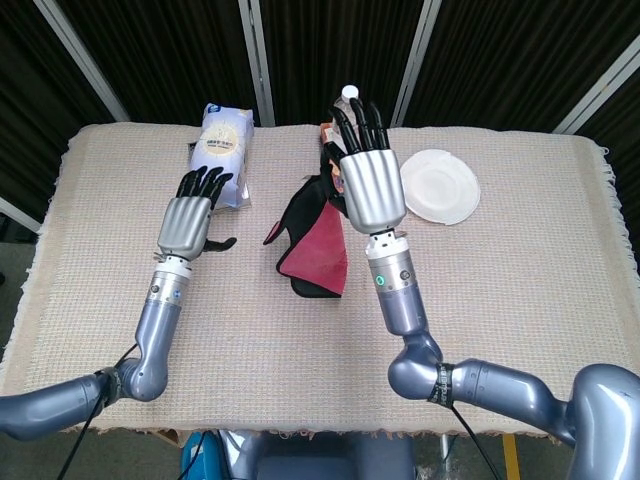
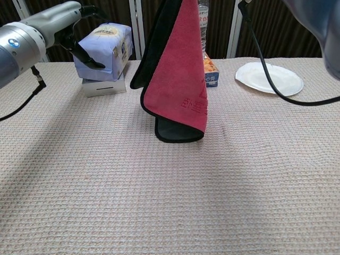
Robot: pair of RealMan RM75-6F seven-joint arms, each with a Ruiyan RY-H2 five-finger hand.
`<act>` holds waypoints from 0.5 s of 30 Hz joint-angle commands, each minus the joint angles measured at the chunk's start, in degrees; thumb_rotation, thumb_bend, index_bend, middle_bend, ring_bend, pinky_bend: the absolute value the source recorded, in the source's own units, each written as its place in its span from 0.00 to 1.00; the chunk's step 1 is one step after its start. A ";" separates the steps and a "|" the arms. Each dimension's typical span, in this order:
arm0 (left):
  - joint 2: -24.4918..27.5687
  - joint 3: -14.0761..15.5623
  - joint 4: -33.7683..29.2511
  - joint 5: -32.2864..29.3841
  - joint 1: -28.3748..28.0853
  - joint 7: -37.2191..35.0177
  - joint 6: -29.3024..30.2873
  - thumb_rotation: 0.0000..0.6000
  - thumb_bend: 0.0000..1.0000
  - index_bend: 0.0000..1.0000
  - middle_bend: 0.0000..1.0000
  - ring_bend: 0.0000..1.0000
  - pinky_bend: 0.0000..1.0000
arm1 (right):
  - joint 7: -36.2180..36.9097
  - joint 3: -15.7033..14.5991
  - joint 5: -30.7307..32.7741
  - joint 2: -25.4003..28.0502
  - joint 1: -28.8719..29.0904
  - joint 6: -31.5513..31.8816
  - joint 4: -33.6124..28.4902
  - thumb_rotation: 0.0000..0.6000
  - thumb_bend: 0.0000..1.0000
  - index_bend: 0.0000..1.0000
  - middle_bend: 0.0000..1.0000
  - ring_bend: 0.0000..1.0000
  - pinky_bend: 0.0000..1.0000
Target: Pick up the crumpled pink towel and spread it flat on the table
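This looks like a robotics lab or test cell rather than a home. A table point(image 1: 520, 250) under a beige woven cloth stands before black curtains point(image 1: 320, 50) hung on pale metal frame posts point(image 1: 258, 55). Household props sit along the far edge: a blue tissue pack point(image 1: 222, 150) at far left, a white plate point(image 1: 440, 186) at far right, probably a water bottle point(image 1: 349, 95) between them.

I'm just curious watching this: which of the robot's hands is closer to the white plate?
The right hand. It is raised just beside the white plate, holding up the pink towel. The left hand is far across the table, near the blue package.
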 commanded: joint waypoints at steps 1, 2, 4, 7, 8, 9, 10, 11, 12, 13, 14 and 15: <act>-2.41 0.54 2.53 -0.88 -1.10 -0.23 0.80 1.00 0.12 0.17 0.07 0.00 0.02 | -0.07 -0.22 0.49 0.57 -0.03 0.59 -0.70 1.00 0.47 0.60 0.18 0.01 0.00; -2.90 0.66 2.97 -1.11 -1.34 -0.39 0.60 1.00 0.12 0.19 0.07 0.00 0.02 | -0.07 -0.22 0.71 0.69 0.00 0.76 -0.91 1.00 0.47 0.60 0.18 0.01 0.00; -3.73 0.92 3.87 -1.24 -1.81 -0.58 0.43 1.00 0.12 0.23 0.08 0.00 0.02 | -0.06 -0.28 1.10 0.92 0.07 1.05 -1.46 1.00 0.47 0.60 0.18 0.01 0.00; -5.32 1.68 5.45 -1.00 -2.45 -1.04 0.37 1.00 0.12 0.26 0.08 0.00 0.02 | -0.51 -0.87 1.30 1.39 0.20 1.48 -1.87 1.00 0.47 0.60 0.18 0.01 0.00; -5.81 1.92 5.82 -1.00 -2.61 -1.20 0.28 1.00 0.12 0.26 0.08 0.00 0.02 | -0.52 -1.02 1.46 1.45 0.23 1.55 -1.97 1.00 0.47 0.60 0.18 0.01 0.00; -6.26 2.14 6.19 -0.94 -2.74 -1.41 0.24 1.00 0.12 0.26 0.08 0.00 0.02 | -0.50 -1.12 1.68 1.49 0.27 1.63 -2.07 1.00 0.47 0.60 0.18 0.01 0.00; -6.73 2.39 6.52 -0.85 -2.85 -1.61 0.23 1.00 0.12 0.26 0.08 0.00 0.02 | -0.51 -1.17 1.88 1.55 0.31 1.78 -2.20 1.00 0.47 0.60 0.18 0.01 0.00; -7.24 2.65 6.88 -0.70 -2.96 -1.77 0.30 1.00 0.12 0.26 0.08 0.00 0.02 | -0.50 -1.26 2.07 1.57 0.38 1.84 -2.31 1.00 0.47 0.60 0.18 0.01 0.00; -7.76 2.83 7.29 -0.50 -3.07 -2.01 0.47 1.00 0.12 0.26 0.08 0.00 0.02 | -0.52 -1.36 2.21 1.62 0.46 1.91 -2.38 1.00 0.47 0.60 0.18 0.01 0.00; -8.31 3.02 7.74 -0.33 -3.18 -2.33 0.56 1.00 0.13 0.26 0.08 0.00 0.02 | -0.56 -1.47 2.28 1.66 0.55 2.02 -2.38 1.00 0.47 0.60 0.18 0.01 0.00; -8.82 3.19 8.15 -0.22 -3.26 -2.60 0.64 1.00 0.12 0.25 0.08 0.00 0.02 | -0.55 -1.59 2.39 1.68 0.64 2.09 -2.36 1.00 0.47 0.60 0.18 0.01 0.00; -9.61 3.45 8.88 0.00 -3.41 -3.03 0.73 1.00 0.13 0.25 0.08 0.00 0.02 | -0.50 -1.76 2.62 1.68 0.74 2.18 -2.34 1.00 0.47 0.60 0.18 0.01 0.00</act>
